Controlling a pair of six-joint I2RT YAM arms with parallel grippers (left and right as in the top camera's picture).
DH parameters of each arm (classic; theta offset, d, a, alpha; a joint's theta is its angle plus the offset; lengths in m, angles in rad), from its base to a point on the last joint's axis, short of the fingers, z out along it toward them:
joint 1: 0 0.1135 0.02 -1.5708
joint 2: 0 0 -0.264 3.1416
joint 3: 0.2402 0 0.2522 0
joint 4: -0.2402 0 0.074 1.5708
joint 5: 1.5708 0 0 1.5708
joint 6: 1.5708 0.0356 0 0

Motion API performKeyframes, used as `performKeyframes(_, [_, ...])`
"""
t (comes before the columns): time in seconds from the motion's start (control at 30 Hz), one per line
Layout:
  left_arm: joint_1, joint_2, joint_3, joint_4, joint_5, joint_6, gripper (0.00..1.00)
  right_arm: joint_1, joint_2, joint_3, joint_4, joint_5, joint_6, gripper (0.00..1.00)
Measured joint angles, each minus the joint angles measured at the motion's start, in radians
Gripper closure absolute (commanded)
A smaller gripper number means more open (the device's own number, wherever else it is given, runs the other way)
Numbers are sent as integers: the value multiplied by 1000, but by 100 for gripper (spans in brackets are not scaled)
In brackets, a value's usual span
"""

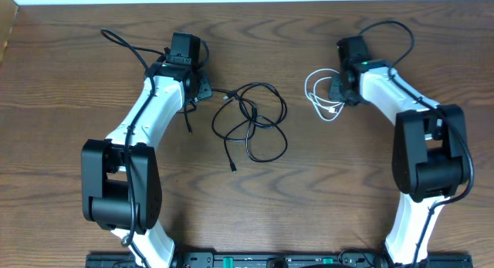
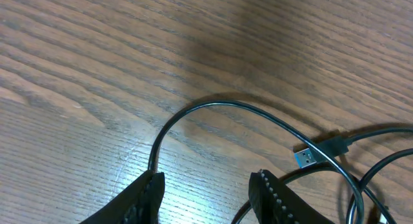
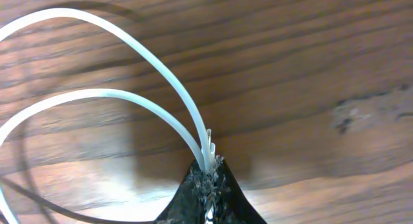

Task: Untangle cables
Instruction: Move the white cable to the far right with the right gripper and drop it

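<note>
Glossy white curved shells [image 1: 143, 113] join bulky black joint housings [image 1: 120, 183]; thin black cables [image 1: 122, 42] trail along them; the black fingers [image 2: 276, 197] are ridged.

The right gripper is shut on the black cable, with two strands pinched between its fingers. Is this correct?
Not quite. The right gripper is shut on the white cable, not a black one, with two strands pinched between its fingers. The right wrist view shows it.

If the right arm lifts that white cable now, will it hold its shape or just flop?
Probably floppy: the white cable curves in soft loops out of the shut right gripper, so it should sag and trail. Being thin, it is likely light. It lies apart from the black cable, so it likely won't drag that along.
</note>
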State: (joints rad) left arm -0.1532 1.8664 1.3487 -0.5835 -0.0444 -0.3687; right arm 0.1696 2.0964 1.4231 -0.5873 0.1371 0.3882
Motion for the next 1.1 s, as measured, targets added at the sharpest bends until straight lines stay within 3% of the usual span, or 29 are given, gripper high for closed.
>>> performKeyframes(0.47, [0,0,0,1,0,0,51,-171,-293,4,-23,-27,-97,99])
performKeyframes(1.1, [0,0,0,0,0,0,52,-615,-306,6,-139,-13,-108,99])
